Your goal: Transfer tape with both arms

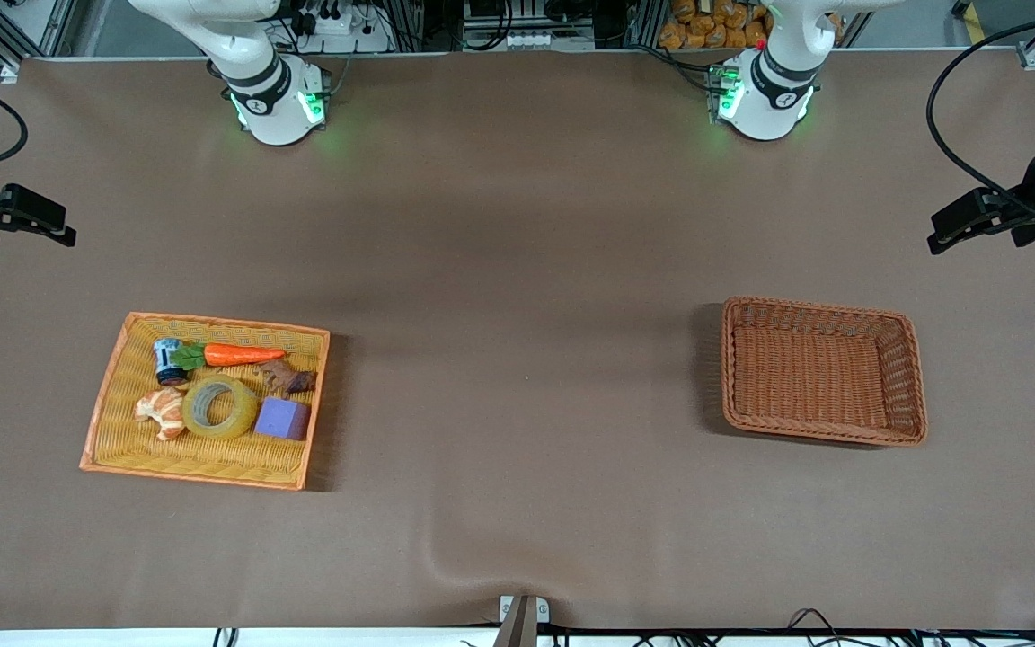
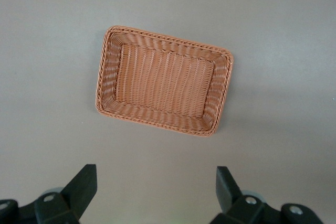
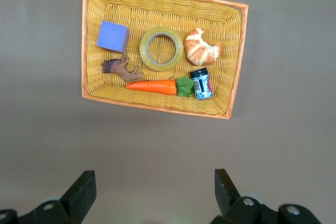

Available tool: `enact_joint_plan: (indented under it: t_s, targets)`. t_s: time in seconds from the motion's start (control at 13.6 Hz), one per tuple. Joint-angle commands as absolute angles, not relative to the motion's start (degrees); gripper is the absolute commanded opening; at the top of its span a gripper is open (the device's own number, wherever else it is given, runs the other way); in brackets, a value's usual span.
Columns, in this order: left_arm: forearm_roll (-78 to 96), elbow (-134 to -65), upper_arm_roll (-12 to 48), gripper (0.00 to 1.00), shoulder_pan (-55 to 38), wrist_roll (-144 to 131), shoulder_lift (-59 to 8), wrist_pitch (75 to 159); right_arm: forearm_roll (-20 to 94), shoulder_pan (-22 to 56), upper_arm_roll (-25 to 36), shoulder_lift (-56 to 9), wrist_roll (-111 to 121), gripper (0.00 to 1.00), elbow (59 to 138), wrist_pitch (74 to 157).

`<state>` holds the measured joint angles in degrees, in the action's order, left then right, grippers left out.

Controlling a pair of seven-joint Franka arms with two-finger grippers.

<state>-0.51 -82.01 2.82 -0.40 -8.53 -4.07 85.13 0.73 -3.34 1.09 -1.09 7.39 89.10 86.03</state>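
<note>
a brown table [image 1: 517,270] carries two baskets. under the wide-open right gripper [image 3: 152,192], the yellow basket [image 3: 231,61] holds the tape [image 3: 161,49] between croissant [image 3: 202,46] and purple block [image 3: 112,36], plus carrot [image 3: 152,86], can [image 3: 201,84] and brown figure [image 3: 122,68]. the brown basket [image 2: 105,85] lies under the wide-open left gripper [image 2: 155,190]. only the front view shows both baskets.

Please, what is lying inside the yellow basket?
Inside the yellow basket lie the tape, a croissant, a purple block, a carrot, a small can and a brown figure. The basket floor directly beneath them is covered.
</note>
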Motion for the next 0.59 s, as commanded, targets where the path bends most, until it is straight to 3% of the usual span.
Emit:
enact_joint_plan:
  t_s: [0.0, 0.52]
  targets:
    - [-1.06, -80.6, 3.16, 1.0, 0.09, -8.17, -4.48, 83.76, 0.44, -3.6, 1.14, -0.7, 7.91, 1.0, 88.95, 85.78]
    - [-1.85, -81.29, 3.69, 1.0, -0.44, -7.65, -3.79, 81.83, 0.26, -3.52, 1.23, -0.88, 7.91, 1.0, 88.95, 86.22]
